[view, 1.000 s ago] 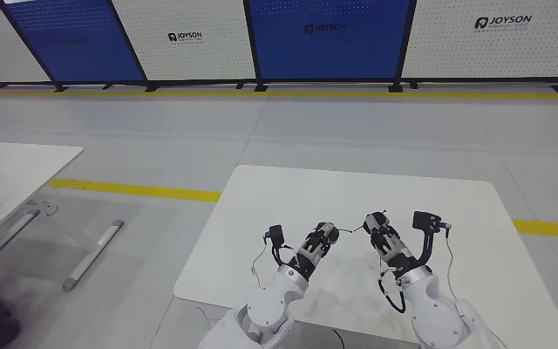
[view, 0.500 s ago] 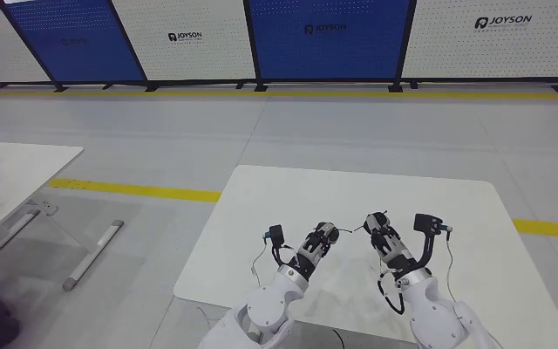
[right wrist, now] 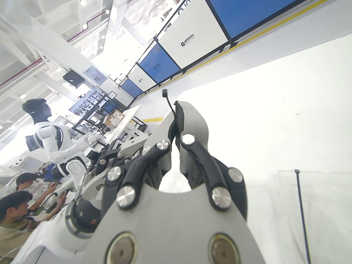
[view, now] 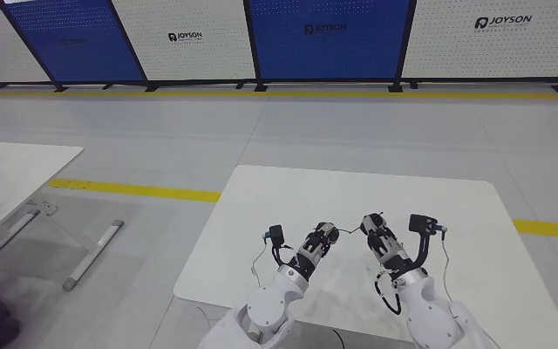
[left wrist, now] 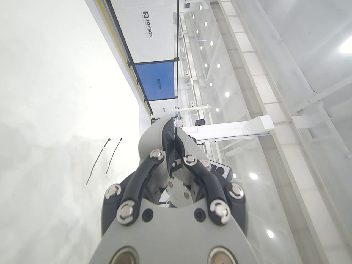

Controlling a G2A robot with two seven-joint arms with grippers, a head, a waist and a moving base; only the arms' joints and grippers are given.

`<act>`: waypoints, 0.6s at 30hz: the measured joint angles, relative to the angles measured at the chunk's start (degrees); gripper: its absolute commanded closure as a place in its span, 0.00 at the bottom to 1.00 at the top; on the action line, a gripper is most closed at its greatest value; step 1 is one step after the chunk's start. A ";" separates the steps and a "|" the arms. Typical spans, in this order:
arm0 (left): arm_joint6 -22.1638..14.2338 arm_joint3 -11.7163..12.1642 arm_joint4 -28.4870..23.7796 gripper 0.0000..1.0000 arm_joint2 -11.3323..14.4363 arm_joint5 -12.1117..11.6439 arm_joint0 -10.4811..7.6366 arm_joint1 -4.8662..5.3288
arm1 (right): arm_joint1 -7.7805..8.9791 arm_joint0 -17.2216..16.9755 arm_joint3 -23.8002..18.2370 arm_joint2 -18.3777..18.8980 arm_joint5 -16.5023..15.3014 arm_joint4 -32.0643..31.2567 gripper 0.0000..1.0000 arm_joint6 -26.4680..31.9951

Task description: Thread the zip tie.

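While bent (black), zip tie [view: 350, 230] between claws [view: 329, 230] [view: 367, 223].

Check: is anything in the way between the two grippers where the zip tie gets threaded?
Nothing visible. The zip tie is pinched in the right gripper, head end free; in the top view the gap to the left gripper holds just its thin strap and the end of a second tie, held by the left gripper. Spare ties lie flat on the table below.

You see a black zip tie [right wrist: 168, 102], a plain white tabletop [view: 366, 188], and a pale grey left gripper [left wrist: 174, 129] and right gripper [right wrist: 176, 111] (black ribbed pads [right wrist: 179, 117] inside).
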 measured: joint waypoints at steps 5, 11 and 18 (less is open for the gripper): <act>0.00 0.00 0.00 1.00 0.00 0.00 0.00 0.00 | -0.29 0.22 0.46 -0.49 -0.50 0.70 1.00 0.01; 0.00 0.00 0.00 1.00 0.00 0.00 0.00 0.00 | -0.70 0.40 1.53 -0.95 -1.00 2.43 1.00 -0.62; 0.00 0.00 0.00 1.00 0.00 0.00 0.00 0.00 | -1.10 -0.11 2.12 -1.01 -0.92 3.07 1.00 -2.80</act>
